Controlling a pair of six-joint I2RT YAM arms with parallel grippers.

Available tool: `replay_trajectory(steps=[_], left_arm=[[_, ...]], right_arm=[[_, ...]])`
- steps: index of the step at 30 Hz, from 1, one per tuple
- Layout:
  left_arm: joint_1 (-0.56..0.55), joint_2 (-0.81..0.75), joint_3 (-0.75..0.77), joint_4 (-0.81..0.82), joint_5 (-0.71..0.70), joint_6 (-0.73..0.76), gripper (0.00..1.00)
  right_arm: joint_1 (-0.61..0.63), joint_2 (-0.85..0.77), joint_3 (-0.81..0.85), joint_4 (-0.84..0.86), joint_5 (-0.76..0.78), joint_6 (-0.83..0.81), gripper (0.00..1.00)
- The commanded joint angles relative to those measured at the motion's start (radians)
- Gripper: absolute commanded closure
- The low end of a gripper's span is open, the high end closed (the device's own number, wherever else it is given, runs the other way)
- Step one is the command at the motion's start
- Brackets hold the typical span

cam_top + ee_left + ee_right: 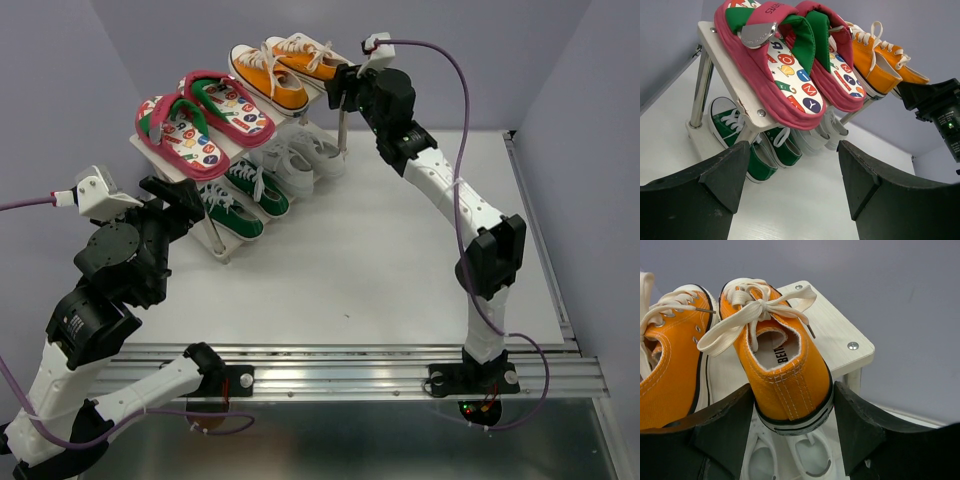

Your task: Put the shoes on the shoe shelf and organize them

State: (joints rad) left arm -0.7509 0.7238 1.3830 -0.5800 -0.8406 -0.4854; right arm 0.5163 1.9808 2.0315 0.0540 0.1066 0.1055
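Note:
The cream-white shoe shelf (170,168) stands at the back left. The top board (840,335) holds the pink-red flip-flops (205,118) on the left and the orange sneakers (268,78) on the right. The green sneakers (240,200) and white sneakers (292,165) sit on the lower tier. My right gripper (792,410) is shut on the heel of the right-hand orange sneaker (790,375), which lies on the top board with its heel overhanging the edge. My left gripper (794,165) is open and empty, high over the table in front of the green sneakers (740,140).
The other orange sneaker (670,365) lies close beside the held one. White sneakers (810,460) show under the board. The right arm (935,105) reaches in at the shelf's right end. White tabletop (380,260) spreads in front of the shelf; grey walls enclose it.

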Motion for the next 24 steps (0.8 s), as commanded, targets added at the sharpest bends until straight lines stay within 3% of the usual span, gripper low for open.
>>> replay_trajectory(steps=[1, 5, 6, 7, 10, 19, 24], left_arm=[[0.002, 0.006, 0.005, 0.034, -0.008, -0.01, 0.18], [0.002, -0.001, 0.011, 0.02, -0.011, -0.016, 0.18], [0.002, -0.003, 0.011, 0.019, -0.011, -0.016, 0.18], [0.002, -0.007, 0.01, 0.017, -0.009, -0.019, 0.18], [0.002, -0.014, 0.008, 0.019, -0.009, -0.021, 0.18], [0.002, -0.011, 0.004, 0.029, 0.0, -0.01, 0.18], [0.002, -0.012, 0.007, 0.043, 0.006, -0.004, 0.18]], right_arm=[[0.004, 0.047, 0.136, 0.047, 0.027, -0.023, 0.46], [0.004, 0.07, 0.17, 0.018, 0.018, 0.003, 0.31], [0.004, 0.052, 0.159, 0.02, 0.021, 0.016, 0.26], [0.004, 0.04, 0.135, 0.023, 0.03, 0.025, 0.14], [0.004, -0.022, 0.087, 0.023, 0.036, 0.042, 0.0], [0.004, -0.265, -0.103, -0.014, 0.113, 0.076, 0.0], [0.004, -0.409, -0.243, -0.118, 0.263, 0.091, 0.0]])
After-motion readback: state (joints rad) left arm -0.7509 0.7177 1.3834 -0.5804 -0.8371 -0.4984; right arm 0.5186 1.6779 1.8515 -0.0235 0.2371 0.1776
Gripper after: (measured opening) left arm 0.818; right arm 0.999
